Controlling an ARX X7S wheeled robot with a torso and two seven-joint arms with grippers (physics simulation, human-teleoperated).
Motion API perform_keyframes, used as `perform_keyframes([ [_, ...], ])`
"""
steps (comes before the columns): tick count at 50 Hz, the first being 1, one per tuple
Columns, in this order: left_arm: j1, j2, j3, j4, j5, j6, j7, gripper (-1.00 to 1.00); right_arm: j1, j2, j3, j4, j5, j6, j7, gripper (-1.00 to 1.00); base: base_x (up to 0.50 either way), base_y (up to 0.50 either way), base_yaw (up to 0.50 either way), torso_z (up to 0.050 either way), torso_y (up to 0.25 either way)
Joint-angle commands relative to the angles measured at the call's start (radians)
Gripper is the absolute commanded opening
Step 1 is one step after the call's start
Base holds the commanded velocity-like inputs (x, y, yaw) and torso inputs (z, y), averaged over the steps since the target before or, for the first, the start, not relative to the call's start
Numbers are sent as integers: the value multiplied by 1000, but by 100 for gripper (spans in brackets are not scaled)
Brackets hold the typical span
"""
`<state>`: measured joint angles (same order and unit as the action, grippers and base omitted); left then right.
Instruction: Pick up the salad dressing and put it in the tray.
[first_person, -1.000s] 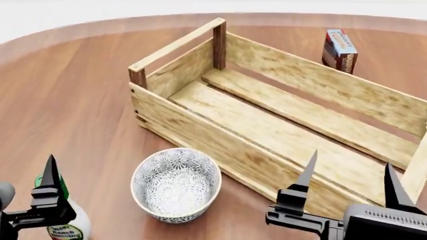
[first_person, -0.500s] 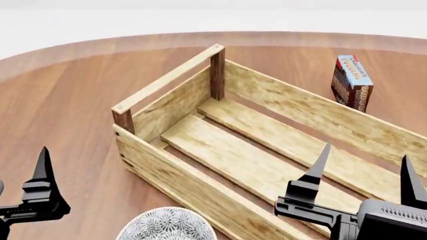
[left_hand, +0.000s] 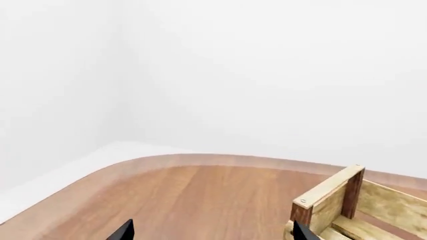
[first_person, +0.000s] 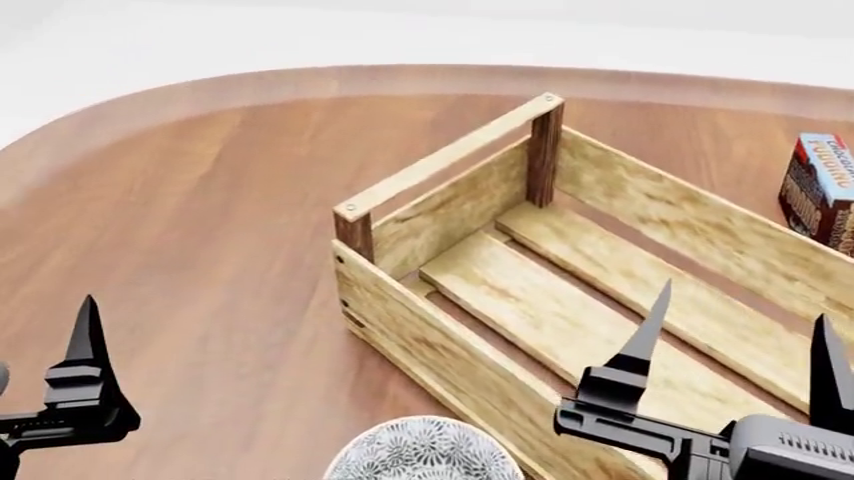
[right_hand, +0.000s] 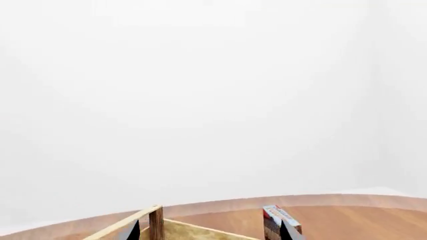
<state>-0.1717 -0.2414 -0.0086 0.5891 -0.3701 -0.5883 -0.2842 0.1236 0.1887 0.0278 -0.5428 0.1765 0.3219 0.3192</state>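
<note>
At the far left of the head view, only 1 black pointed finger of the left gripper (first_person: 83, 375) is seen above the round brown wooden table (first_person: 200, 230); in the left wrist view 2 dark tips are seen well apart with nothing between them, so it is released. The white-and-grey patterned bowl (first_person: 424, 458) is cut off by the lower edge, just beside the large rectangular light-wood tray (first_person: 441, 345) with slatted bottom and darker brown corner posts. Nothing is seen lying on its visible slats. The right gripper (first_person: 737, 345) is held over the tray's near side, its 2 fingers spread and empty. The blue-and-red carton box (first_person: 819, 190) stands upright beyond the tray. The salad dressing is not visible in any view.
</note>
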Motion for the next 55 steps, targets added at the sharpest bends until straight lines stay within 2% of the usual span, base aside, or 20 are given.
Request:
perform_keyframes([
  [1,2,-4,4,0,-2,4,-6,100,-7,9,-5,4,8,-19,-1,100,0,0,500,0,0],
  [55,-1,-23,19,-3,-20,13,-29,100,-12,44,-32,1,27,-35,19,100,0,0,500,0,0],
])
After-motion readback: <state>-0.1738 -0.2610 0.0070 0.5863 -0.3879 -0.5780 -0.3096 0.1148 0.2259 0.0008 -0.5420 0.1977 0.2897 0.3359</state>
